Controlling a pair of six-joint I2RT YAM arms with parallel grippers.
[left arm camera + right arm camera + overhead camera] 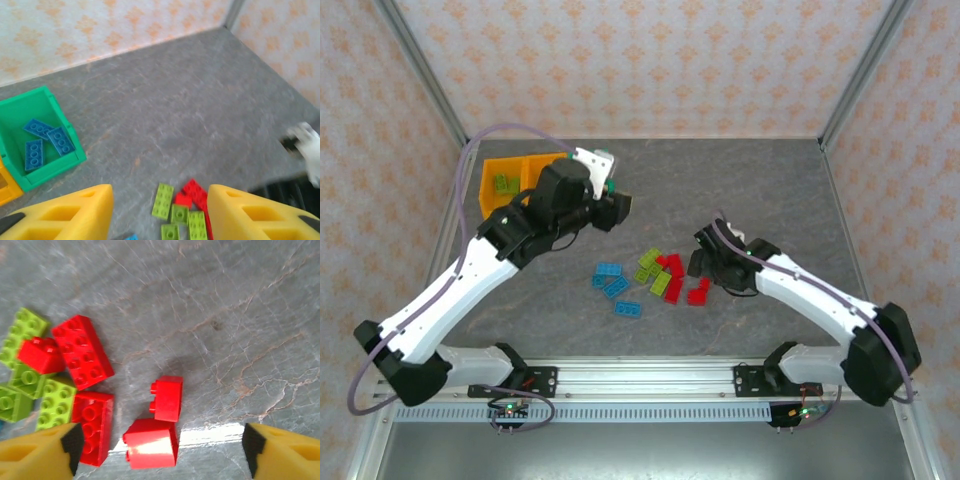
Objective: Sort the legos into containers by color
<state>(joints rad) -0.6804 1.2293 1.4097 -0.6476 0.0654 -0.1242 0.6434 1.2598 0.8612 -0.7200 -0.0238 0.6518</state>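
I see the legos (655,275), small studded bricks in blue, lime and red, loose at the middle of the table (770,190). Three blue ones lie in the green bin (20,107). The left claw (160,197) and the right claw (160,442) both stand apart and hold nothing.

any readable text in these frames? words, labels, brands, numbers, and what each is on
None readable.
Stud tops of the red bricks, right wrist view: no lettering can be made out.
Green bin and orange bins: plain walls, no label seen.
Wallpaper: repeating ornament, not writing.
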